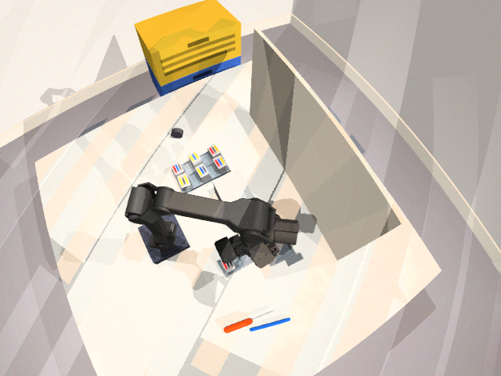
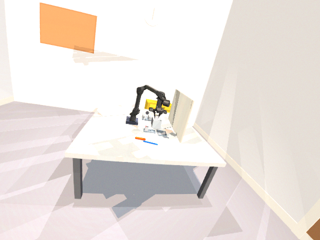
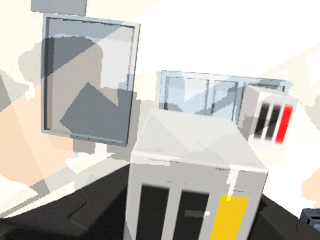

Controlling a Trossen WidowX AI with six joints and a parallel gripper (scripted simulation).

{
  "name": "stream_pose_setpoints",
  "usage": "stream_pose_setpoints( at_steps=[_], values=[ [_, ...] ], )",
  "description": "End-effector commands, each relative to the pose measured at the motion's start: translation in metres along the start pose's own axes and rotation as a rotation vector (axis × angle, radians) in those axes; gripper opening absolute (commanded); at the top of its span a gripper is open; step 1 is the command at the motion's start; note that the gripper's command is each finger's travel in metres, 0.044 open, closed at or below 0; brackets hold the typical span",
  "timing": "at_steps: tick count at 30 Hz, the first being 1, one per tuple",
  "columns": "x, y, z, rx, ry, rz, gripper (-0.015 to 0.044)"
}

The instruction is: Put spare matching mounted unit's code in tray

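My gripper is shut on a light grey spare with two black stripes and one yellow stripe. It holds the spare in the air; beyond it in the wrist view are the tray and a rack. The grey-blue tray, at the wrist view's left, has no unit in it. The divided rack holds a unit striped black, black and red. A pale upright panel shows in the exterior view. The mounted unit and its printed code cannot be made out.
Another rack holds several striped units behind the arm. A tall beige board stands right of the tray. An orange-handled screwdriver and a blue pen lie in front. A yellow and blue cabinet stands at the back.
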State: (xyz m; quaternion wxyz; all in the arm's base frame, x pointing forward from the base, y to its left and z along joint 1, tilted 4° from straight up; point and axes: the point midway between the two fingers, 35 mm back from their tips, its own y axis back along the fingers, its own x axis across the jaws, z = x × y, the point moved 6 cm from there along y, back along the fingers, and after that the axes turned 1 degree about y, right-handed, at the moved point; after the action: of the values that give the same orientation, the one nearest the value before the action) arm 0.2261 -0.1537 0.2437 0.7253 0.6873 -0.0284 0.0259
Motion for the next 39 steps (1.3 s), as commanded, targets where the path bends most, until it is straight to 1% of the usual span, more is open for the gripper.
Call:
stream_pose_setpoints(
  at_steps=[1,15,28,39],
  values=[
    [-0.001,0.008,-0.001,0.004,-0.001,0.001,0.0000],
    [0.046,0.013,0.007,0.003,-0.001,0.005,0.0000],
    [0.094,0.011,0.008,0.003,-0.001,0.010,0.0000],
    [0.098,0.006,0.008,0.003,-0.001,0.010,0.0000]
  ],
)
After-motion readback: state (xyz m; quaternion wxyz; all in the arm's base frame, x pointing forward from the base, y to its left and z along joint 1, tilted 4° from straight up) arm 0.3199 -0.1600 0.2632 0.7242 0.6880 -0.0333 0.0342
